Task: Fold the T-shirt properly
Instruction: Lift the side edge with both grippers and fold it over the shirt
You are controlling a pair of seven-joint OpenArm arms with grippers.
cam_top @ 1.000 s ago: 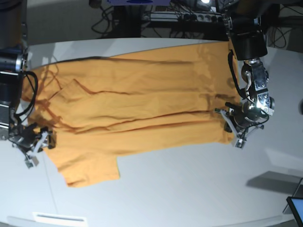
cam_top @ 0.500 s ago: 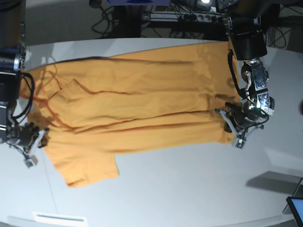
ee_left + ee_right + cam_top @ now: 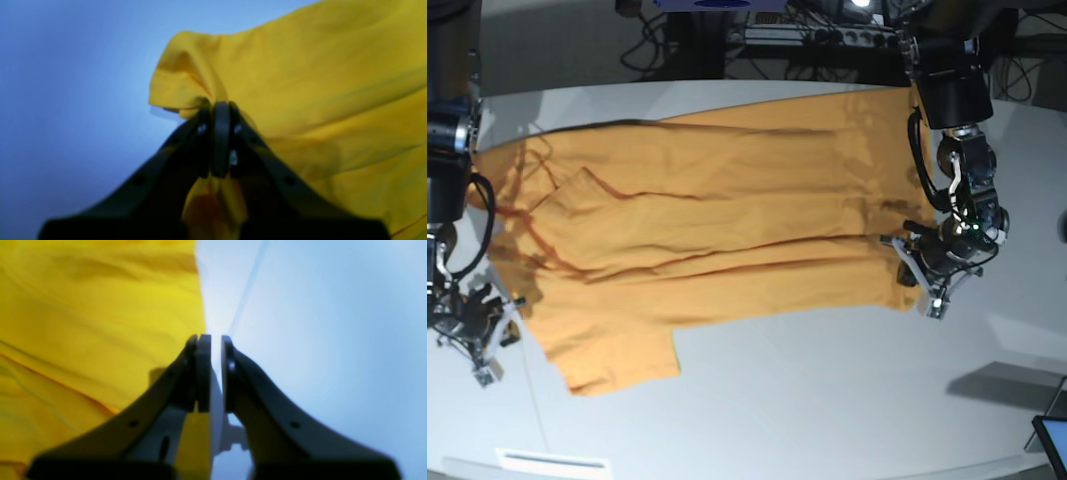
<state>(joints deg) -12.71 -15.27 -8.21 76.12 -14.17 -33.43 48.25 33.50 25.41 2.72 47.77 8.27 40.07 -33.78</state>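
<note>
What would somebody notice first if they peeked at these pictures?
First, the big orange-yellow cloth T-shirt, spread wrinkly across most of the pale grey round table. Next, the black left gripper at the base view's right, pinching a bunched corner of the shirt. The black right gripper sits at the shirt's other edge, its tips nearly together over bare table, with no cloth visibly between them.

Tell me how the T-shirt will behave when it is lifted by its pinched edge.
The T-shirt is probably floppy: it bunches at the left gripper. Its wrinkles suggest thin, light cloth that will likely drape and drag across the table.
</note>
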